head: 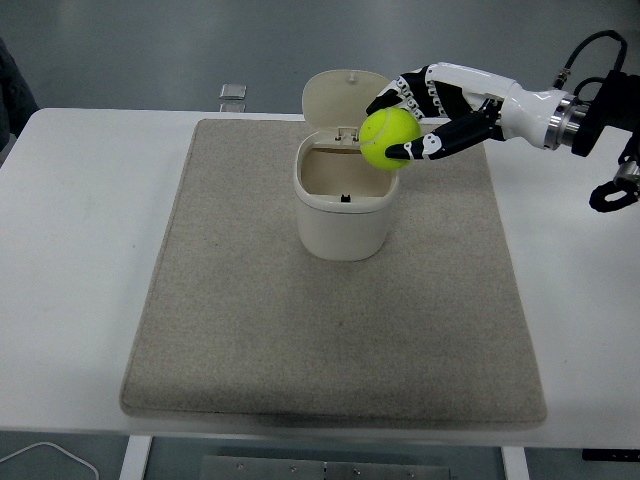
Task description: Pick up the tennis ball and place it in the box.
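Observation:
A yellow-green tennis ball (386, 137) is held in my right hand (412, 118), whose fingers are curled around it. The hand holds the ball above the right rear rim of a cream box (345, 205) with its hinged lid (349, 99) standing open. The box stands upright on a grey mat (335, 300) in the middle of the white table. The inside of the box looks empty. My left arm is out of view.
A small clear square object (232, 92) lies at the table's far edge behind the mat. A white cable (45, 455) shows below the near left edge. The table (80, 250) has bare white surface on both sides of the mat.

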You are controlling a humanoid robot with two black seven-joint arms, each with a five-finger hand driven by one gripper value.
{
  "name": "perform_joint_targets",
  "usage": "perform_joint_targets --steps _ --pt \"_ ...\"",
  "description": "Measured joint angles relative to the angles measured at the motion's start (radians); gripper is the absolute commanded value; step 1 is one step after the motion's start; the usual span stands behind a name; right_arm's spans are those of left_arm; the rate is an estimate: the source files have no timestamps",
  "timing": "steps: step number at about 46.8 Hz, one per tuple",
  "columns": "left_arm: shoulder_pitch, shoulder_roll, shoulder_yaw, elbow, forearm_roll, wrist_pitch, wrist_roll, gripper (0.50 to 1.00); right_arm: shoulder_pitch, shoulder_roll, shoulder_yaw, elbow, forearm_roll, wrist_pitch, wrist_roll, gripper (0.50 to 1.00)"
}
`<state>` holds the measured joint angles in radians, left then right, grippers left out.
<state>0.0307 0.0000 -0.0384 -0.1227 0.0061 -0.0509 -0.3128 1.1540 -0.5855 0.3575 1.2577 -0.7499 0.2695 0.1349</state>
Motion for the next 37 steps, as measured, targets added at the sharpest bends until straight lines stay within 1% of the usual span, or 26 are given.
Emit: perform_joint_targets --steps 6,11,17,22,26,31,34,37 --pt "0.000 0.000 0.000 0.000 0.000 0.000 0.000 0.992 -0.002 0.022 -0.001 -0.001 0.001 -0.010 0.000 0.672" --pt "0.000 0.000 0.000 0.000 0.000 0.000 0.000 0.992 -0.004 0.041 -0.007 -0.003 0.001 -0.026 0.001 0.684" --pt "0.000 0.000 0.000 0.000 0.000 0.000 0.000 0.992 -0.005 0.060 -0.011 -0.014 0.000 -0.037 0.001 0.711" --pt "0.000 0.000 0.000 0.000 0.000 0.000 0.000 0.992 -0.005 0.064 -0.012 -0.018 0.000 -0.045 0.002 0.721" --pt "0.000 0.000 0.000 0.000 0.000 0.000 0.000 0.990 -0.006 0.064 -0.014 -0.018 0.000 -0.045 0.003 0.744" --pt "0.000 0.000 0.000 0.000 0.000 0.000 0.000 0.990 -0.009 0.064 -0.015 -0.019 -0.004 -0.047 0.003 0.758" --pt "0.000 0.000 0.000 0.000 0.000 0.000 0.000 0.992 -0.011 0.064 -0.015 -0.022 -0.009 -0.047 0.004 0.786" --pt "0.000 0.000 0.000 0.000 0.000 0.000 0.000 0.992 -0.013 0.074 -0.016 -0.029 -0.012 -0.047 0.005 0.801"
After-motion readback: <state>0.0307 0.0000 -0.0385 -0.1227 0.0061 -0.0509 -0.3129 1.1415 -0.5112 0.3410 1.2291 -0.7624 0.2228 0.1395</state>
